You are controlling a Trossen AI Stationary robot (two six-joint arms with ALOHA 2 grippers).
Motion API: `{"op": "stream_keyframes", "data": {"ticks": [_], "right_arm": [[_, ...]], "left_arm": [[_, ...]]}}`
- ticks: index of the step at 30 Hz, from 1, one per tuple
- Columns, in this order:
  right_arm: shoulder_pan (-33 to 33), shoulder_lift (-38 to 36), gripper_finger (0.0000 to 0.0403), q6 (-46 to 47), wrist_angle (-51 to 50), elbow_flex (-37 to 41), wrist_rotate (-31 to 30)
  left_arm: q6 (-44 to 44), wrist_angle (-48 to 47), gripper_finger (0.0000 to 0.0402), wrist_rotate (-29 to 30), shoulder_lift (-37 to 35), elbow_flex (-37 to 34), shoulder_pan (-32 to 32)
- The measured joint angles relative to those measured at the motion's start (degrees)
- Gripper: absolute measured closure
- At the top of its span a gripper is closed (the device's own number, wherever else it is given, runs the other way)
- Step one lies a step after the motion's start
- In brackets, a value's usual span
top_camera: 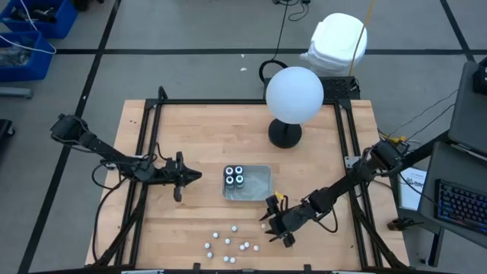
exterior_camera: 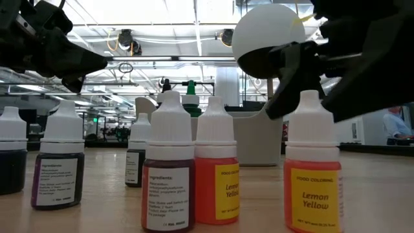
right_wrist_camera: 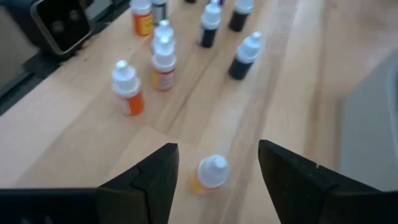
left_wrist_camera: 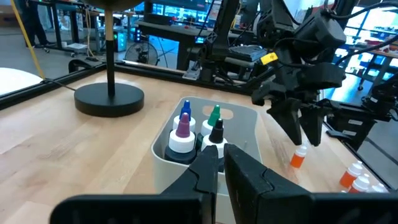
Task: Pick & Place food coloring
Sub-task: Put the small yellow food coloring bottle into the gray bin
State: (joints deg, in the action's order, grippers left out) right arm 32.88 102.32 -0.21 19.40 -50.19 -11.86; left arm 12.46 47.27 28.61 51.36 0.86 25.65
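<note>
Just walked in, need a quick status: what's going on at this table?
Two arms are sorting food coloring bottles into a grey tray. Four bottles already stand in the tray's left end. The right end effector is open, poised over an orange bottle just below the tray, not yet gripping. About ten more bottles stand loose near the front edge. The left end effector waits shut, left of the tray.

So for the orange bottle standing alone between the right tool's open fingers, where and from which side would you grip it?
The orange bottle stands upright apart from the other bottles, between the fingers of the open right tool. Probably best: come straight down from above and close on the round body just under the white cap; the narrower, tapered cap would likely slip. The left tool waits shut beside the grey tray.
</note>
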Motion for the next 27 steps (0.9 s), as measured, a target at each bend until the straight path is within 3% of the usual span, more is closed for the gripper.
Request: {"op": "stream_keyframes", "data": {"ticks": [13, 17, 27], "right_arm": [[-1.01, 0.01, 0.0235, 1.05, -1.75, 0.01, 0.25], [-1.05, 0.02, 0.0239, 1.09, -1.95, 0.0, 4.6], [-1.07, 0.02, 0.0241, 1.05, -1.04, 0.0, 4.35]], "left_arm": [[-0.23, 0.0, 0.0369, 0.01, -0.01, 0.0, 0.0], [-0.29, 0.0, 0.0369, 0.01, 0.0, 0.0, 0.0], [-0.29, -0.07, 0.0369, 0.01, -0.01, 0.0, 0.0]]}}
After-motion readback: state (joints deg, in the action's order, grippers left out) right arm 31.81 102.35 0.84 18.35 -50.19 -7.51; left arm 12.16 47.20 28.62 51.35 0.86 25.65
